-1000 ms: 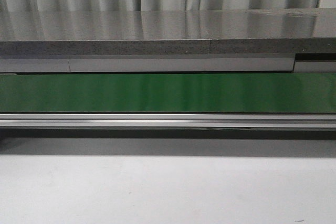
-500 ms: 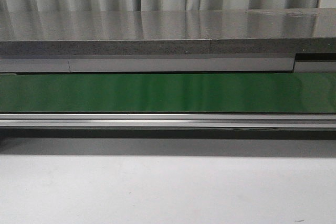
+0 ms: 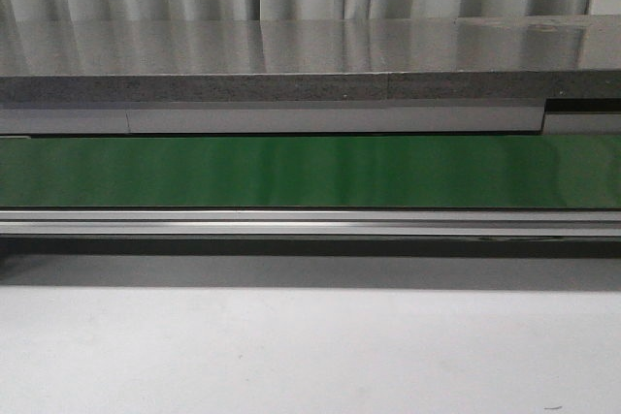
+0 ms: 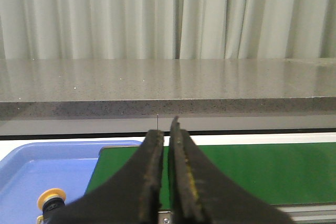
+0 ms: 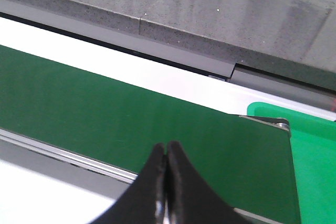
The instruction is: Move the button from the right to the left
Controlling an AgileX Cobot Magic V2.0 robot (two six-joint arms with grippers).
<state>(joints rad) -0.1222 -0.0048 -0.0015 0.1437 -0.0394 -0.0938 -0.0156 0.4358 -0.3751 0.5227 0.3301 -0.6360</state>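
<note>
A button point(image 4: 51, 198) with an orange-yellow cap on a dark body sits in a blue tray point(image 4: 31, 163) off the end of the green belt point(image 4: 262, 171) in the left wrist view. My left gripper point(image 4: 164, 129) is shut and empty, hanging over that end of the belt, to the side of the button. My right gripper point(image 5: 166, 148) is shut and empty above the belt's point(image 5: 105, 114) near edge. Neither gripper shows in the front view, where the belt point(image 3: 310, 172) carries nothing.
A green tray point(image 5: 315, 156) lies off the belt's other end in the right wrist view. A grey stone counter point(image 3: 291, 60) runs behind the belt, with curtains behind it. An aluminium rail point(image 3: 310, 223) edges the belt's front, before a white table point(image 3: 310, 356).
</note>
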